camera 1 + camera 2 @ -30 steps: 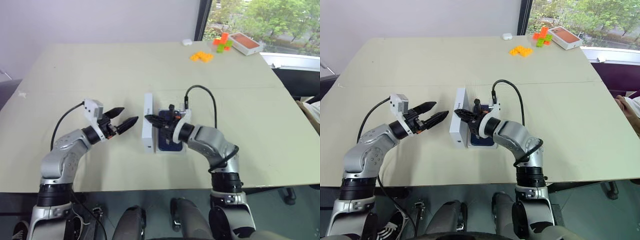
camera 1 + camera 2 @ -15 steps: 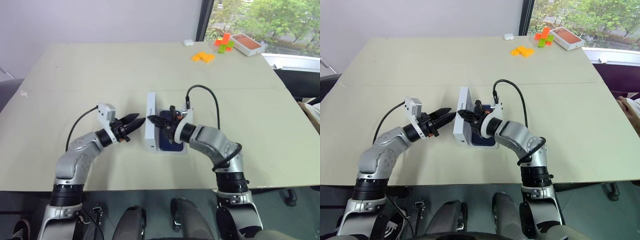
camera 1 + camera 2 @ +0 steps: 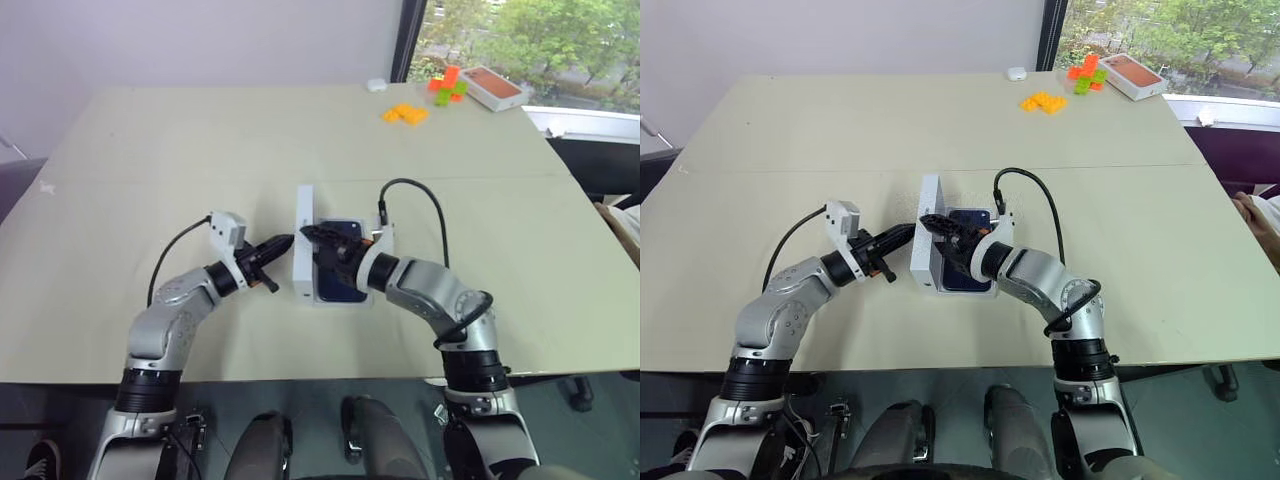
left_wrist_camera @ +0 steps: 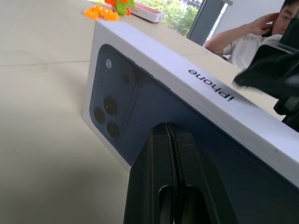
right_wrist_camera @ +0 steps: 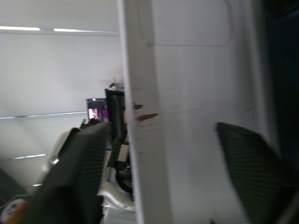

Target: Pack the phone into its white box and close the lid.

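Observation:
The lid stands on its long edge beside the white box, its dark phone picture facing my left arm. The navy phone lies flat inside the box. My left gripper is shut, and its joined fingertips rest against the lid's printed face. My right gripper is open over the box, with its fingers spread wide to either side of the lid's upper rim and gaps showing on both sides.
At the table's far right stand an orange-topped box, orange blocks, orange and green blocks and a small white case. A seated person is beyond the table. The table's near edge runs just below both arms.
My left gripper closed and moved right until its tips met the lid's outer face. My right gripper opened and let go of the lid's rim. The lid still stands on edge.

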You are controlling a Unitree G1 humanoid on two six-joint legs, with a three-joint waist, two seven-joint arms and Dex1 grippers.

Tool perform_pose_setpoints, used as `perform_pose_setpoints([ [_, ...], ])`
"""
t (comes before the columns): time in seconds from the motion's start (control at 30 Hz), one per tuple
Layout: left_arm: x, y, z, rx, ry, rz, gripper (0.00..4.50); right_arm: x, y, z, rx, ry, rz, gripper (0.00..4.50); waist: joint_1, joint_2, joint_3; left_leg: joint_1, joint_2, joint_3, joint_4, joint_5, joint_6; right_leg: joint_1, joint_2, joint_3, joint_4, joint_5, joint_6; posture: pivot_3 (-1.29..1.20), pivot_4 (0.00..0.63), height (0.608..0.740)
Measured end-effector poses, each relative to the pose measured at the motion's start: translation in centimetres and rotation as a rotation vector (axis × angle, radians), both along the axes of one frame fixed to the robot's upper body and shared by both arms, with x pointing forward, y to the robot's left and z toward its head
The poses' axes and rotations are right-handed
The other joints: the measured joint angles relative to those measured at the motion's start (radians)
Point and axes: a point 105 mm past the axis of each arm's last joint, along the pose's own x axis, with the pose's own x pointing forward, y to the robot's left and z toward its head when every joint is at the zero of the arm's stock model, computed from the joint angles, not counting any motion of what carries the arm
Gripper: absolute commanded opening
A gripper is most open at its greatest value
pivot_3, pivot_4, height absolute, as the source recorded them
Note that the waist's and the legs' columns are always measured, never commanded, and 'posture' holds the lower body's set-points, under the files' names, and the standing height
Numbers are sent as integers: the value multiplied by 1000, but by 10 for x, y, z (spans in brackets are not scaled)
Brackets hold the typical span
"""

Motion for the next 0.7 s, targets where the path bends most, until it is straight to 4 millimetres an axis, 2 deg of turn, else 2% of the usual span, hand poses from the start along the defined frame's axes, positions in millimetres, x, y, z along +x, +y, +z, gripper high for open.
perform_pose_setpoints([
  [0.1, 0, -2, 0, 6, -5, -1, 0, 5, -19, 9, -113, -127, 22, 4329, 4, 0, 0, 0, -1, 0, 1, 0, 0, 0, 0, 0, 0, 0, 0, 0, 150, 740],
  [0.27, 2, -9, -1, 3, -3, -16, 0, 11, -62, 45, -324, -443, 91, 4329, 23, 0, 0, 0, 0, -1, 1, 0, 1, 1, 2, 0, -1, 0, 0, 0, 150, 740],
  [0.33, 3, -13, 0, 1, -6, -32, 0, 12, -71, 44, -390, -503, 108, 4329, 24, 0, 0, 0, 0, -1, 1, 0, 1, 1, 2, 0, -1, 0, 0, 0, 150, 740],
  [0.43, 5, -24, 0, -7, -11, -63, 0, 15, -91, 37, -626, -685, 164, 4329, 24, 0, 0, 0, -1, 0, 1, 0, 1, 2, 1, -1, -2, 0, 0, 0, 150, 740],
  [0.5, 8, -31, 1, -9, -9, -77, 0, 13, -92, 35, -706, -815, 216, 4329, 22, 0, 0, 0, -1, 0, 1, 0, 1, 2, 1, 0, -2, 1, 1, 0, 150, 740],
  [0.57, 12, -41, 6, -22, -16, -102, 0, 6, -85, 30, -746, -930, 304, 4329, 22, 0, 0, 0, -1, 0, 1, 0, 1, 2, 1, 0, -2, 1, 1, 0, 150, 740],
  [0.63, 13, -49, 9, -27, -23, -126, 0, 4, -82, 26, -762, -986, 345, 4329, 22, 0, 0, 1, -1, 0, 1, 0, 1, 2, 1, 0, -1, 1, 1, 0, 150, 740],
  [0.7, 12, -57, 6, -15, -14, -152, 0, 11, -86, 24, -795, -1020, 328, 4329, 22, 0, 0, 1, -1, 0, 2, 0, 1, 3, 1, 0, -1, 1, 1, 0, 150, 740],
])
